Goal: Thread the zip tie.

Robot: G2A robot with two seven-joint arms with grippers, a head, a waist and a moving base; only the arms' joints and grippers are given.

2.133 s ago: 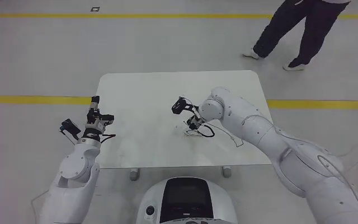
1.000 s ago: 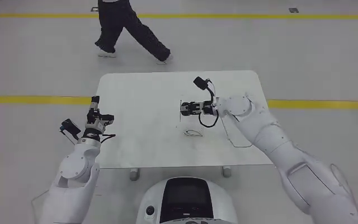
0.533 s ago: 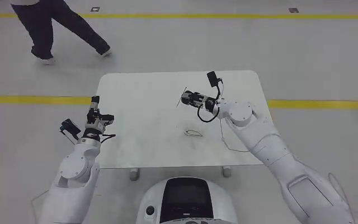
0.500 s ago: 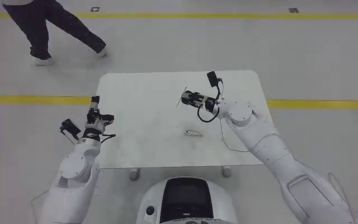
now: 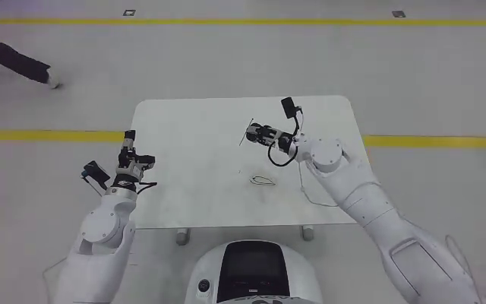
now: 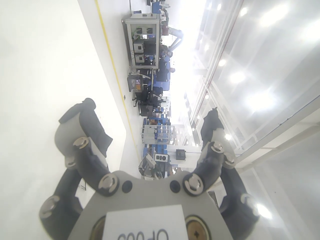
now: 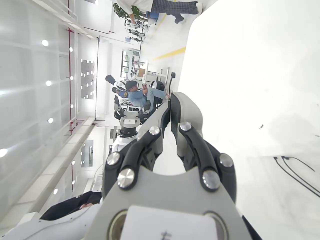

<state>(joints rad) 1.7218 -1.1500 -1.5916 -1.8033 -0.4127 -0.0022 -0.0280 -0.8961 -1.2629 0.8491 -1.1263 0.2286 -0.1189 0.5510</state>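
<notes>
Threading looks not yet begun on the strip in hand. R gripper (image 5: 256, 134) is pinched closed on a thin dark tie (image 5: 250, 125) that reads as one straight piece, both ends free, w/ no tail fed thru a head as far as I can tell. Head end is too small to make out. A second piece, a small dark loop (image 5: 263, 180), lies flat on the table (image 5: 190, 167) nearer the robot, apart from the gripper. It may be one already closed, can't confirm. Left to do, by my read: get a second hold on the tie, bend tail to head, feed it, pull snug. Pose: R arm reaches in from the table's right side, forearm approx level, gripper aimed toward the table's left and seemingly held above the surface, w/ the tie crossing the fingertips and sticking out both sides. L gripper (image 6: 150, 111) sits at the table's left edge, aimed away from the robot, fingers spread wide w/ nothing between them, well apart from the tie.
</notes>
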